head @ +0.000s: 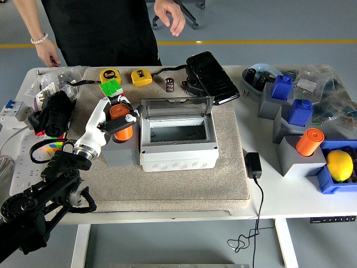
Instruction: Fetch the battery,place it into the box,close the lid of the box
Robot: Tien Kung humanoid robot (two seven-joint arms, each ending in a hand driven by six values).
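Observation:
My left hand (118, 118) is shut on an orange cylindrical battery (120, 122), holding it lifted just above the grey holder block (118, 152) to the left of the box. The white plastic box (177, 140) sits mid-mat with its clear lid (175, 105) standing open at the back; its inside looks empty. A second orange battery (309, 141) stands upright in a grey holder at the right. The right hand is not in view.
A person in black stands at the far left side, hands hanging free above the table. A Rubik's cube (110, 88), two tape measures (141, 77), a small black capacitor (169, 84) and a black case (211, 77) lie behind the box. Blue bins and a lemon (339, 165) sit right.

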